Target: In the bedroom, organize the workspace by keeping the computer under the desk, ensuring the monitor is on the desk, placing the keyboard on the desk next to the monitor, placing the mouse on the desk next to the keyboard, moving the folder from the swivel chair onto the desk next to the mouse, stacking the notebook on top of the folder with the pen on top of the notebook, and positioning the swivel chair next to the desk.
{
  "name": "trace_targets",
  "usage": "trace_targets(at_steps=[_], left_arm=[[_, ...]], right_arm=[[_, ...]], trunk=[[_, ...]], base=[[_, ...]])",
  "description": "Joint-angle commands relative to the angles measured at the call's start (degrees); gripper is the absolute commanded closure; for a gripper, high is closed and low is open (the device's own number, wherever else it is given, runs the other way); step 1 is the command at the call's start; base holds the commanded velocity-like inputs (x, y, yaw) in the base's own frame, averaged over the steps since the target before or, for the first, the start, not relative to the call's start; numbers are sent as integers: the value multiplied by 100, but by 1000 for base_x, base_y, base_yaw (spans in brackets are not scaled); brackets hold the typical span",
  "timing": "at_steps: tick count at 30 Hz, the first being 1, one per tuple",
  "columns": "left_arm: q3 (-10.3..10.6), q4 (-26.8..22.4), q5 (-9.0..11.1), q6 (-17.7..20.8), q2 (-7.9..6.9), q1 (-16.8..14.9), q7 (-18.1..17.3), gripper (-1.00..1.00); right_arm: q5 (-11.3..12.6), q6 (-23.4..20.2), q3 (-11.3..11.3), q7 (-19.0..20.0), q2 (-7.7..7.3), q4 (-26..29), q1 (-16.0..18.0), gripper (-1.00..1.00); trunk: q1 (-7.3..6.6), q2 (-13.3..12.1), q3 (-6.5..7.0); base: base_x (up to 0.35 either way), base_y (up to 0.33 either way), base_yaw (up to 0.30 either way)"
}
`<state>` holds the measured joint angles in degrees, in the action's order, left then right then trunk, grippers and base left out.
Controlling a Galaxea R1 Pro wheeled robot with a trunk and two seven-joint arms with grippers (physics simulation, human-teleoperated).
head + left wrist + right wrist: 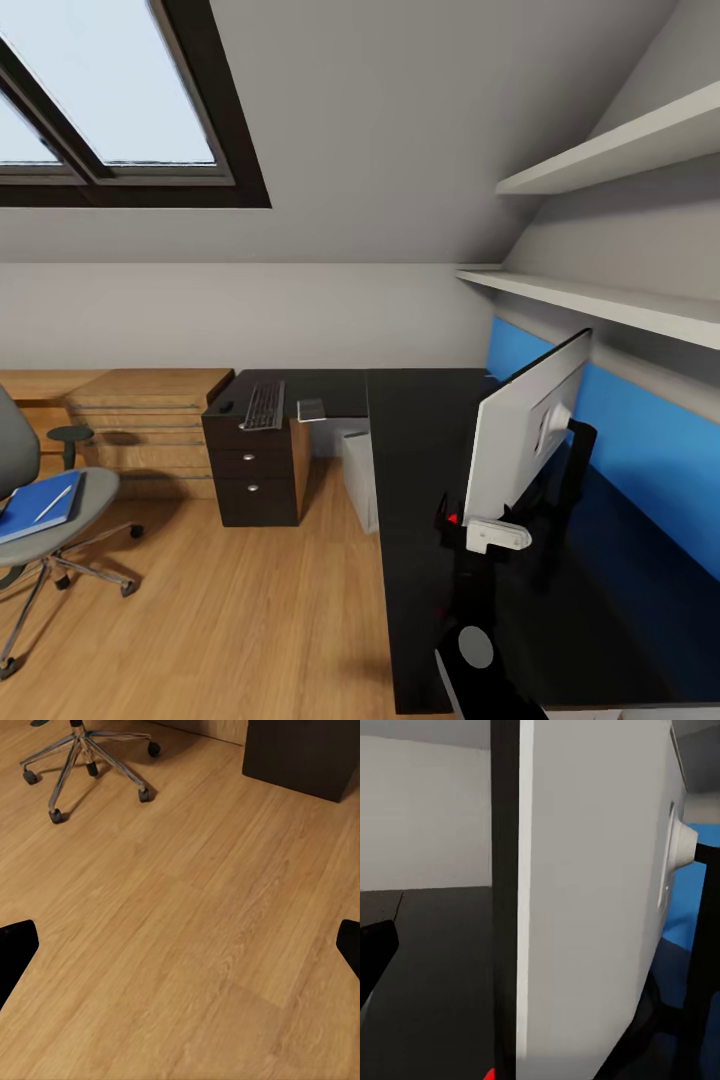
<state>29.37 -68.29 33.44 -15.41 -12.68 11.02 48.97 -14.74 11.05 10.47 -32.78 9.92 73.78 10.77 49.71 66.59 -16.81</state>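
Silver-backed monitor fills most of the right wrist view.

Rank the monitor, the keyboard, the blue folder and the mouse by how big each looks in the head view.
1. monitor, though it is also nearest the camera
2. folder on the swivel chair
3. keyboard, clearly smaller than the folder
4. mouse, a tiny dark spot beside the keyboard

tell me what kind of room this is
Likely an attic room used as a home office: a sloped ceiling with a skylight, an L-shaped black desk carrying a monitor, and a swivel chair on wood flooring.
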Motion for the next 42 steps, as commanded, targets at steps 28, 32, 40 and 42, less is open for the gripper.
trace_targets(at_steps=[28,32,40,42], left_arm=[[16,-3,52,-33,16,-3,13,-100],[16,10,55,-33,27,-3,9,-100],[16,26,49,-33,34,-3,8,-100],[16,26,49,-33,32,-3,9,-100]], right_arm=[[-4,-731,-526,-49,1,3,25,-100],[-3,-779,-649,-40,1,4,36,-100],[-2,-788,-676,-42,1,4,39,-100],[-2,-788,-677,-44,1,4,39,-100]], trunk=[[2,4,-5],[2,4,-5],[2,4,-5],[2,4,-5]], base=[[50,0,0],[0,0,0],[0,0,0],[0,0,0]])
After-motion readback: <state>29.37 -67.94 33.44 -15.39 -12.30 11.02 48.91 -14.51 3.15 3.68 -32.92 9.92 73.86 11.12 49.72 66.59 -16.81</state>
